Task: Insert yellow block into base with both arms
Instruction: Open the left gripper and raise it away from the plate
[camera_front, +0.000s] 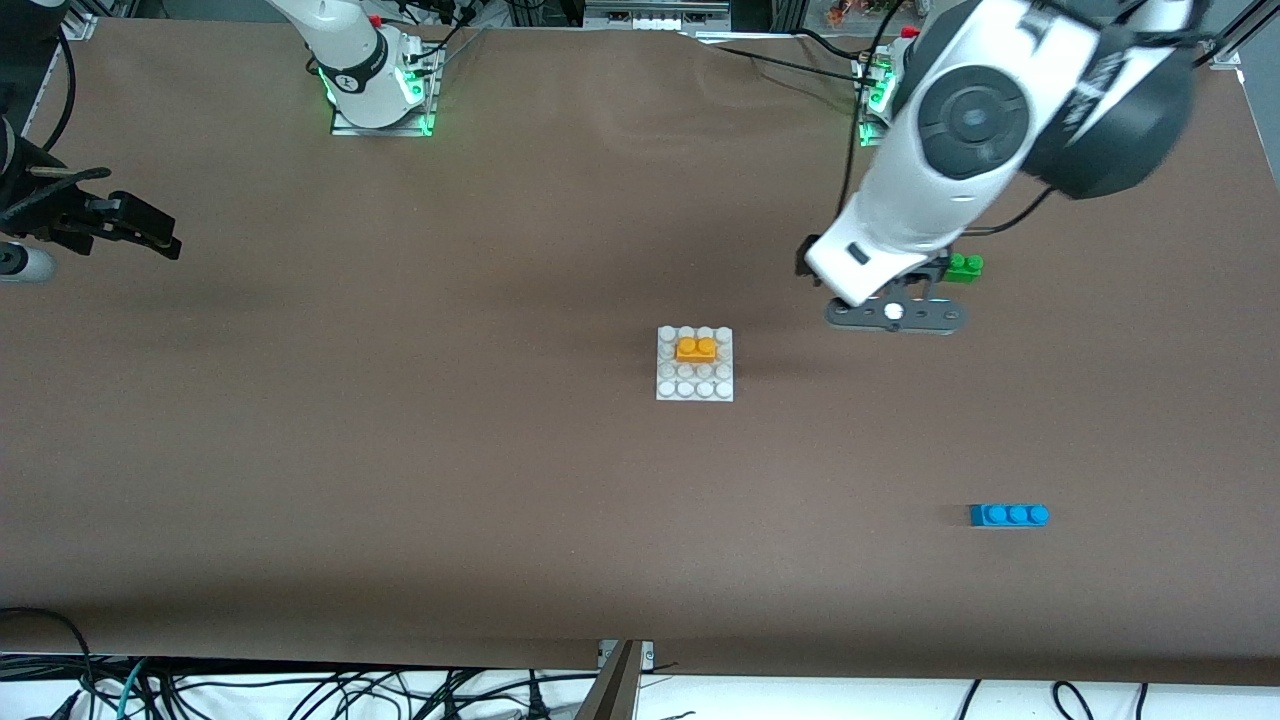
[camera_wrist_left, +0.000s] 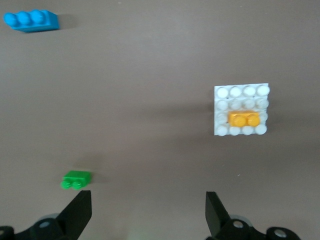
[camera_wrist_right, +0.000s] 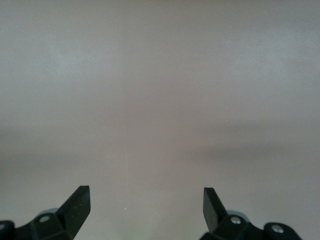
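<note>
The yellow block (camera_front: 696, 348) sits on the white base (camera_front: 695, 386) at mid-table, in the stud row second from the arms' bases. It also shows in the left wrist view (camera_wrist_left: 244, 119) on the base (camera_wrist_left: 242, 92). My left gripper (camera_front: 903, 292) hangs open and empty over bare table, between the base and a green brick; its fingertips (camera_wrist_left: 80, 202) frame bare table in the left wrist view (camera_wrist_left: 148, 200). My right gripper (camera_front: 150, 232) waits open and empty over the right arm's end of the table; the right wrist view (camera_wrist_right: 146, 197) shows only bare table.
A green two-stud brick (camera_front: 965, 266) (camera_wrist_left: 76, 179) lies just beside the left gripper, toward the left arm's end. A blue three-stud brick (camera_front: 1009, 514) (camera_wrist_left: 31, 21) lies nearer the front camera at that end. Cables run along the table's front edge.
</note>
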